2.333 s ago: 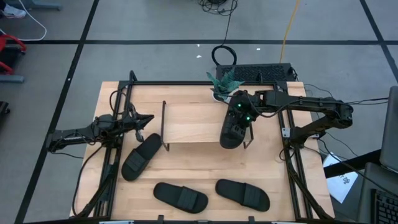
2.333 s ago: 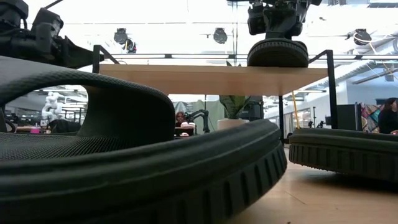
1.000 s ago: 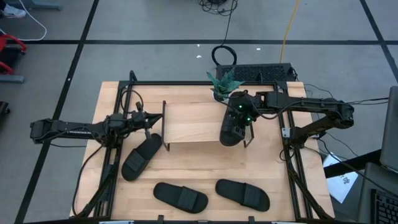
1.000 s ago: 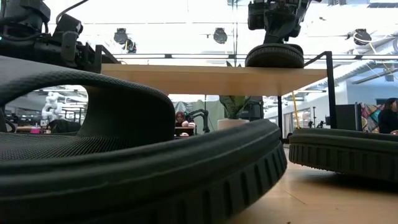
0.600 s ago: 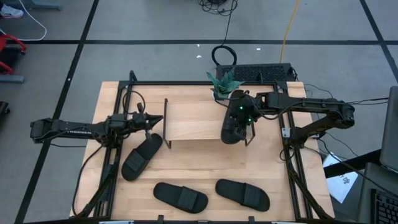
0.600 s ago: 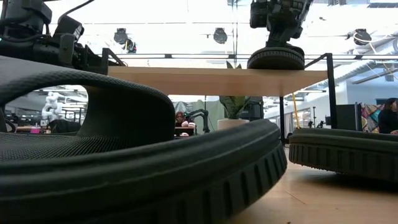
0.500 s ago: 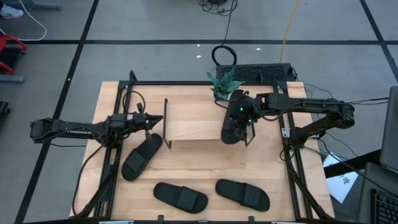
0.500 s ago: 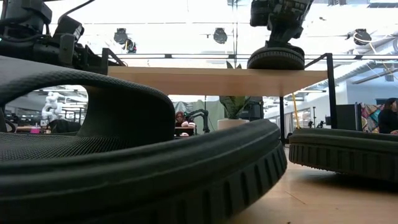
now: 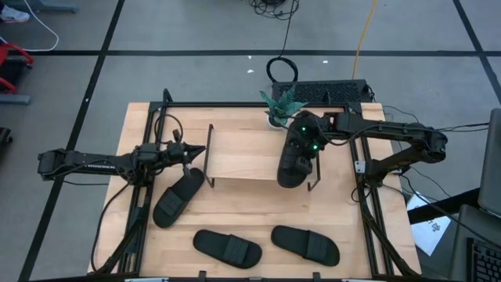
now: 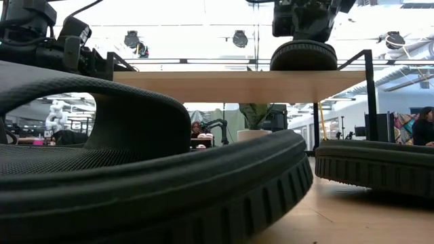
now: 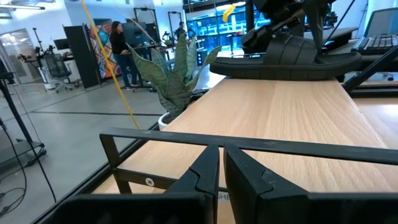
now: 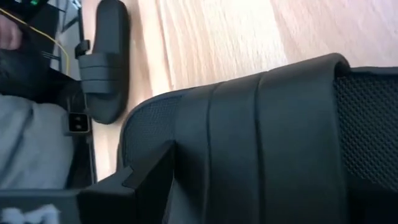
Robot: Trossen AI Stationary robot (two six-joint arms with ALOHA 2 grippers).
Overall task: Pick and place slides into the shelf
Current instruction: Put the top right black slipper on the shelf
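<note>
High view: your right gripper (image 9: pixel 300 146) is open over a slide (image 9: pixel 293 166) on the right end of the shelf (image 9: pixel 243 153).
Your left gripper (image 9: pixel 190 153) sits at the shelf's left end, fingers pressed together against the top frame bar in your left wrist view. Three more slides lie on the table (image 9: pixel 258 211): one (image 9: pixel 178 197) near the shelf's left leg, two (image 9: pixel 227 247) (image 9: pixel 305 244) along the front.

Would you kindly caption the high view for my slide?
Right gripper sets a slide on the shelf; left gripper presses against its frame; three slides on the table.
</note>
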